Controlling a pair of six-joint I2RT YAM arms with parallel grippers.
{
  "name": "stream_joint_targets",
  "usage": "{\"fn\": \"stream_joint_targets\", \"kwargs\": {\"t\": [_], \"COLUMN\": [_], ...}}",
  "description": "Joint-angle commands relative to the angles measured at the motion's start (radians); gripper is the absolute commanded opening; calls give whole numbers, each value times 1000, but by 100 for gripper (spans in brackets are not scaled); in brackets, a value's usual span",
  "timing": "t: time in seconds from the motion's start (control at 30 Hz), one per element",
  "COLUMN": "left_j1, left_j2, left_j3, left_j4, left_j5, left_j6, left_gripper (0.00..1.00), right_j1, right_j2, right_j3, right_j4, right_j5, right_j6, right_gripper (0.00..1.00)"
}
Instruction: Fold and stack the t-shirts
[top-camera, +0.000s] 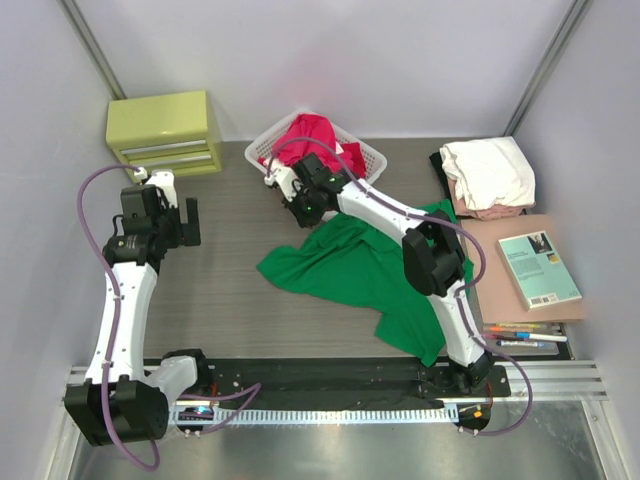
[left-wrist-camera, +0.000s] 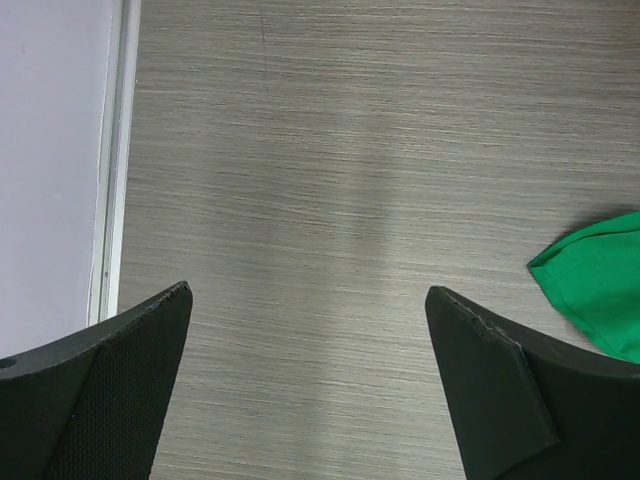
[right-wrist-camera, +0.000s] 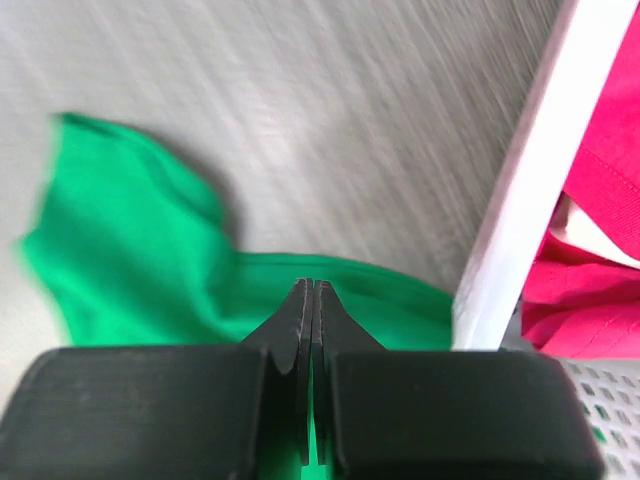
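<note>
The green t-shirt (top-camera: 365, 270) lies crumpled and unfolded on the table (top-camera: 230, 290), just in front of the white basket (top-camera: 372, 160), its upper edge drawn up toward the basket's front left corner. There the right gripper (top-camera: 297, 205) is clenched tight; the right wrist view shows green cloth around and between its fingers (right-wrist-camera: 300, 320), so it seems to be pinching the shirt's edge right beside the basket's rim. More red shirts (top-camera: 310, 135) wait inside the basket, and a folded pile with a white shirt (top-camera: 490, 170) on top sits to the right of the basket.

The left gripper (top-camera: 185, 222) hangs well to the left of the basket with its jaws spread wide and nothing in them, above bare table, one tip of green cloth showing at the edge of its view.

I judge this to be the start of laying the green shirt out for folding. The next move calls for spreading it flat in front of the basket, likely with the left gripper taking a second corner so the cloth can be pulled straight
</note>
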Motion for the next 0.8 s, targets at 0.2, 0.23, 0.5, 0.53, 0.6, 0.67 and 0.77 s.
{"fn": "stream_joint_targets", "kwargs": {"t": [0.2,0.23,0.5,0.53,0.6,0.67,0.77], "left_j1": [6,5,5,5,5,5,5], "left_j2": [-22,-19,7,7,3,-2,6], "left_j3": [-7,-7,-2,-6,-13,-17,-16], "left_j4": [2,0,6,10,13,16,7], "left_j5": [2,5,22,20,22,34,68], "left_j6": [11,12,12,14,15,15,8], "left_gripper": [100,100,100,100,100,100,100], "right_j1": [-234,-245,-227,-221,-187,-147,-80], "right_j2": [67,40,-142,-205,-286,-430,-625], "right_j3": [97,34,-189,-259,-353,-478,-566], "right_j4": [113,150,302,329,438,493,459], "right_j5": [353,387,415,412,407,433,403], "right_j6": [101,91,37,37,15,-11,39], "right_gripper": [1,1,1,1,1,1,1]}}
